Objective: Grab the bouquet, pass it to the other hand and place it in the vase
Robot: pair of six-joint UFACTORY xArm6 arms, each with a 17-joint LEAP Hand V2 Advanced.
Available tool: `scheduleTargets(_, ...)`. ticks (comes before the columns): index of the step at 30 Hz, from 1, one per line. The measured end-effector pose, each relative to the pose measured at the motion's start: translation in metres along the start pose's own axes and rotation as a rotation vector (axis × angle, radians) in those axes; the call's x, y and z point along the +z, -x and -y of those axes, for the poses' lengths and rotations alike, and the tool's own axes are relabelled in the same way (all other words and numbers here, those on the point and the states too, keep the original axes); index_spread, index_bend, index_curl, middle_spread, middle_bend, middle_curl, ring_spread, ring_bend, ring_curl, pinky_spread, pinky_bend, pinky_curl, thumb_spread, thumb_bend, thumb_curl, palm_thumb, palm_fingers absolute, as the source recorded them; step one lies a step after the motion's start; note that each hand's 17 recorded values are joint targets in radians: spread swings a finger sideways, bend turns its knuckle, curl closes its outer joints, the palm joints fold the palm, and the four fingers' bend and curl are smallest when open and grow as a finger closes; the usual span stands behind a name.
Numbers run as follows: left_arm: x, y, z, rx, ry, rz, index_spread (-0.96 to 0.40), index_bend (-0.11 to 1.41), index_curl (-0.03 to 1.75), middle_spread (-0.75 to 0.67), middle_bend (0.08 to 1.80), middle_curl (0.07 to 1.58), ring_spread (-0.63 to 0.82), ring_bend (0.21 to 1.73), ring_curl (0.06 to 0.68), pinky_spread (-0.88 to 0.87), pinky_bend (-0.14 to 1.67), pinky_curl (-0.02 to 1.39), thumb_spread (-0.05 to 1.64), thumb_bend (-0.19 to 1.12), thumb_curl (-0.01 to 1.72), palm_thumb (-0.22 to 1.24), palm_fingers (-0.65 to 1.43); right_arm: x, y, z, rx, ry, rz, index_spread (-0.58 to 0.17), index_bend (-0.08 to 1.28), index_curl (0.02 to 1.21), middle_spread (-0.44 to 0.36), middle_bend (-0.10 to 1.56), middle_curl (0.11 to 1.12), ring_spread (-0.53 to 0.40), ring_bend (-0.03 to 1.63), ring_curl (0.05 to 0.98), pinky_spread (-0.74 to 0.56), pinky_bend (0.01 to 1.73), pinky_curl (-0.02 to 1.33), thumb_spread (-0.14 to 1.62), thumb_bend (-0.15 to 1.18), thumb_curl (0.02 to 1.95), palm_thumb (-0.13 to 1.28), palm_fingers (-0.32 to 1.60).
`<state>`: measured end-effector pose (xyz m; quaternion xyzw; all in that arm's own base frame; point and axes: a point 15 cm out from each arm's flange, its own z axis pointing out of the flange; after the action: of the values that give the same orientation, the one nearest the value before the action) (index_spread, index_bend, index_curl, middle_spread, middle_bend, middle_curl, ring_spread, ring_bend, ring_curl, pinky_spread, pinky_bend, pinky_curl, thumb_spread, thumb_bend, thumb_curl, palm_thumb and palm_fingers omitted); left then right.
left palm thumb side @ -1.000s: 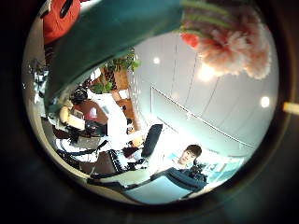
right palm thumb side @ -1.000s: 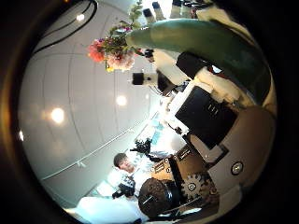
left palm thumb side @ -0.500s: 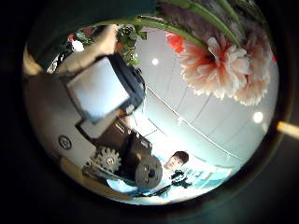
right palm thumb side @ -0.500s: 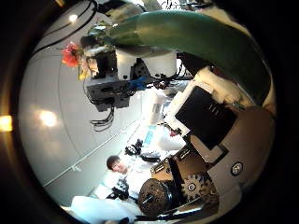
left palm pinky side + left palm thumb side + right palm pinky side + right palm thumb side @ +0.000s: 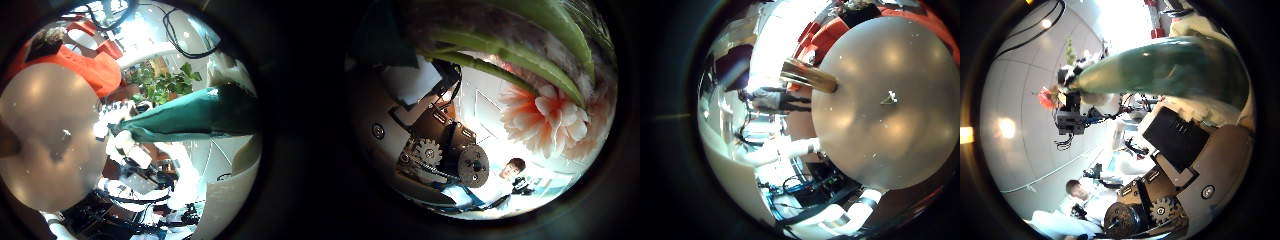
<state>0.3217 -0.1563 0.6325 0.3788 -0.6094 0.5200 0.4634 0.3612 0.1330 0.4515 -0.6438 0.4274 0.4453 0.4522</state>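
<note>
The handover was underway: the right hand [image 5: 1175,165] clasped the bouquet. The left hand [image 5: 420,130] sat beside the pink flower [image 5: 545,115], its grip unclear; next it needed to close firmly.

A round tabletop [image 5: 40,170] filled much of both little finger side views, its surface carrying a vase and a small mark [image 5: 888,98]. A leafy plant [image 5: 165,82] showed past the tabletop's edge. Ceiling lamps [image 5: 1004,128] glowed overhead

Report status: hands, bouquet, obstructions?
Right robot hand holding bouquet. Left robot hand at flower end, grip unclear. Nothing seen between them.
</note>
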Motion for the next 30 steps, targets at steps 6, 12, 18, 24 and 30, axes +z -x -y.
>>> scheduleTargets(6, -0.031, -0.042, 0.011, 0.138, -0.081, 0.134, -0.65, 0.78, 0.90, -0.46, 1.20, 0.91, -0.39, 1.49, 0.549, -0.53, 1.29, 0.73, 1.02, 0.16, 0.74, 1.01, 1.07, 0.006, 0.008, -0.005, 0.017, -0.054, 0.077, -0.292, 0.86, 0.93, -0.158, 1.16, 0.80, -0.212, 1.29, 0.678, -0.33, 1.10, 0.88, 1.01, -0.03, 1.02, 0.88, 0.95)
scheduleTargets(12, -0.071, -0.074, 0.014, 0.224, -0.178, 0.329, -0.69, 0.74, 1.01, -0.47, 1.20, 0.92, -0.39, 1.50, 0.549, -0.54, 1.28, 0.75, 1.03, 0.14, 0.79, 1.00, 1.06, -0.003, 0.006, -0.008, 0.021, -0.090, 0.075, -0.344, 0.59, 0.84, -0.132, 0.86, 0.71, -0.184, 1.12, 0.618, -0.28, 0.95, 0.83, 1.01, -0.03, 0.89, 0.83, 0.18)
scheduleTargets(18, -0.093, -0.077, 0.008, 0.220, -0.213, 0.403, -0.72, 0.68, 1.10, -0.47, 1.20, 0.92, -0.39, 1.50, 0.546, -0.54, 1.28, 0.76, 1.03, 0.13, 0.84, 1.01, 1.07, -0.004, 0.008, -0.008, 0.010, -0.080, 0.059, -0.406, 0.31, 0.59, -0.016, 0.50, 0.51, 0.059, 0.81, 0.434, 0.16, 0.91, 0.72, 0.98, -0.04, 0.78, 0.78, -0.12)
scheduleTargets(24, -0.107, -0.066, 0.002, 0.180, -0.216, 0.435, -0.75, 0.63, 1.18, -0.48, 1.20, 0.93, -0.40, 1.50, 0.542, -0.54, 1.27, 0.76, 1.03, 0.11, 0.88, 1.01, 1.08, -0.004, 0.006, -0.009, 0.018, -0.074, 0.044, -0.402, 0.19, 0.48, 0.040, 0.34, 0.42, 0.157, 0.63, 0.347, 0.37, 0.72, 0.60, 0.97, -0.04, 0.70, 0.74, -0.10)
scheduleTargets(30, -0.119, -0.047, 0.000, 0.125, -0.197, 0.421, -0.77, 0.59, 1.24, -0.49, 1.19, 0.93, -0.40, 1.49, 0.538, -0.55, 1.26, 0.76, 1.03, 0.09, 0.91, 1.01, 1.08, -0.009, -0.009, -0.009, 0.032, -0.081, -0.053, -0.387, 0.14, 0.39, 0.088, 0.24, 0.37, 0.219, 0.54, 0.299, 0.46, 0.62, 0.50, 0.98, -0.04, 0.62, 0.67, -0.06)
